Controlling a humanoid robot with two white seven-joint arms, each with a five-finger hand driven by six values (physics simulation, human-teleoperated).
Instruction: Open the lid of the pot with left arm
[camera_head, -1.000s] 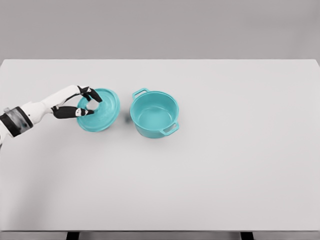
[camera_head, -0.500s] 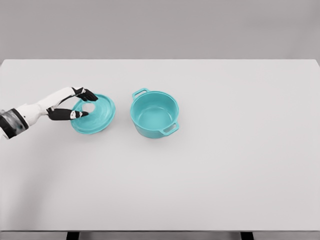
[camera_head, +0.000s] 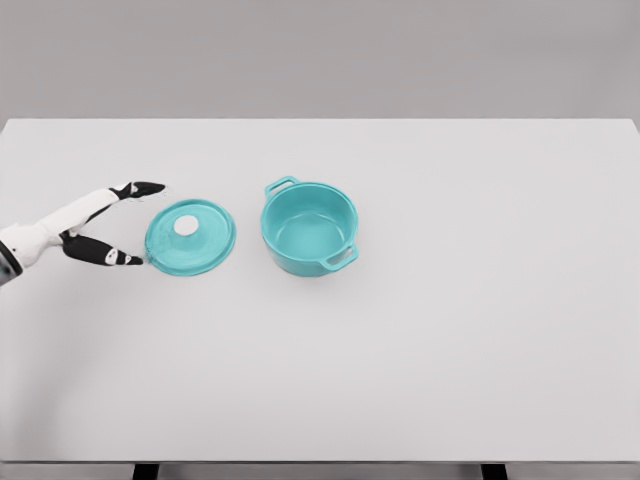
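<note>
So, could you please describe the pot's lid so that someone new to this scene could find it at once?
On the white table, find the open teal pot near the middle. Just to its left lies the lid, flat on the table beside the left hand, whose fingers are spread. It is a flat teal disc with a white knob, unlike the deep two-handled pot.

A single head view is given, taken from above the near edge and tilted down toward the far wall. The whole white table (camera_head: 450, 330) is framed from moderate distance, near corners cropped.
</note>
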